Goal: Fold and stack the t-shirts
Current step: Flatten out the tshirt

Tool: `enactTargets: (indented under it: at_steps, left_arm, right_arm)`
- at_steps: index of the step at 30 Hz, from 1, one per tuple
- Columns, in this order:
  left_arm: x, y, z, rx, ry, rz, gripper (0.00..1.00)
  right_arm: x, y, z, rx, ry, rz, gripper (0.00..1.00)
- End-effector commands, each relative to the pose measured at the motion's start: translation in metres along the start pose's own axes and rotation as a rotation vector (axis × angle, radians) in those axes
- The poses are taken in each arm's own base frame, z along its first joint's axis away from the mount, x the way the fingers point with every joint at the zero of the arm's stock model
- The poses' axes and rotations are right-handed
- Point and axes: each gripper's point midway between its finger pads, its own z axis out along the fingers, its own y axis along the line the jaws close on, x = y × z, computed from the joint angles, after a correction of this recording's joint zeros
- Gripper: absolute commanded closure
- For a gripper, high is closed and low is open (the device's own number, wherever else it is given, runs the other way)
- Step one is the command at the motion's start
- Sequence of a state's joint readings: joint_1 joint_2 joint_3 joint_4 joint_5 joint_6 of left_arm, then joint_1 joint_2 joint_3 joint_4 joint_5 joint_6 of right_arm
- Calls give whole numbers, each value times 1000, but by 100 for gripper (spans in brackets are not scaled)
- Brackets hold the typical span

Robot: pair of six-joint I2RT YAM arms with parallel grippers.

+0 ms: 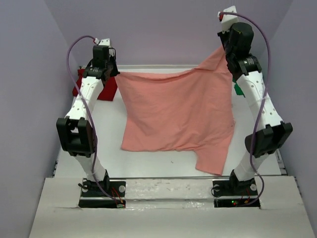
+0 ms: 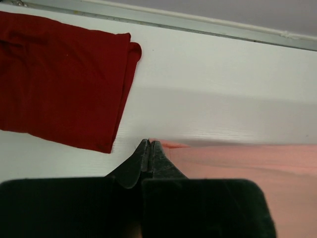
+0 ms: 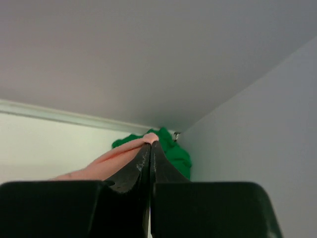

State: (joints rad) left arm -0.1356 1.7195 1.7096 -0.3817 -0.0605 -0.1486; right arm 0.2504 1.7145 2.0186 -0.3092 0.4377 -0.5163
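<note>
Shirt (image 1: 178,111) (salmon-pink) pinched at corners by L tool (image 2: 150,144) & R tool (image 3: 150,144).

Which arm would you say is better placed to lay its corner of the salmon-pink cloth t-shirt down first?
Probably left: left gripper pinches the salmon-pink t-shirt low over the white table; the right gripper holds it higher.

Matt salmon-pink cloth t-shirt (image 1: 173,111)

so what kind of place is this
Most likely a lab test cell, not a home: a left arm and right arm bolted at the edge of a white table, plain lilac walls boxing it in, one salmon-pink t-shirt held up between them.
</note>
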Motion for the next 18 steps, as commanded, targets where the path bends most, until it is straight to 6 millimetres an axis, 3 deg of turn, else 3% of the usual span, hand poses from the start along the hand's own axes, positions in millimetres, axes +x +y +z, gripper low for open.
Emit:
enactTargets:
  at_steps: [1, 2, 3, 5, 6, 7, 10, 12, 18]
  left_arm:
    - [-48, -9, 22, 112, -149, -49, 100]
    - [-32, -7, 46, 105, -103, -46, 100]
    - [-35, -7, 54, 108, -104, -37, 100]
    - [-25, -9, 74, 122, -80, -29, 100]
    - [-16, -12, 90, 136, -61, -16, 100]
    - [-1, -10, 106, 136, -28, -14, 100]
    - [2, -9, 122, 135, -23, -12, 100]
    - [15, -9, 136, 144, 7, -7, 100]
    - [11, -16, 141, 178, -12, -16, 100]
  right_arm:
    - [21, 24, 28, -105, 26, 103, 100]
    - [48, 38, 45, -114, 84, 82, 100]
    - [62, 44, 53, -122, 110, 80, 100]
    - [80, 60, 65, -140, 145, 74, 100]
    - [98, 67, 75, -148, 178, 63, 100]
    - [101, 73, 79, -162, 181, 64, 100]
    - [122, 78, 91, -188, 208, 69, 100]
    - [126, 81, 96, -187, 218, 59, 100]
    - [148, 100, 102, -227, 259, 51, 100]
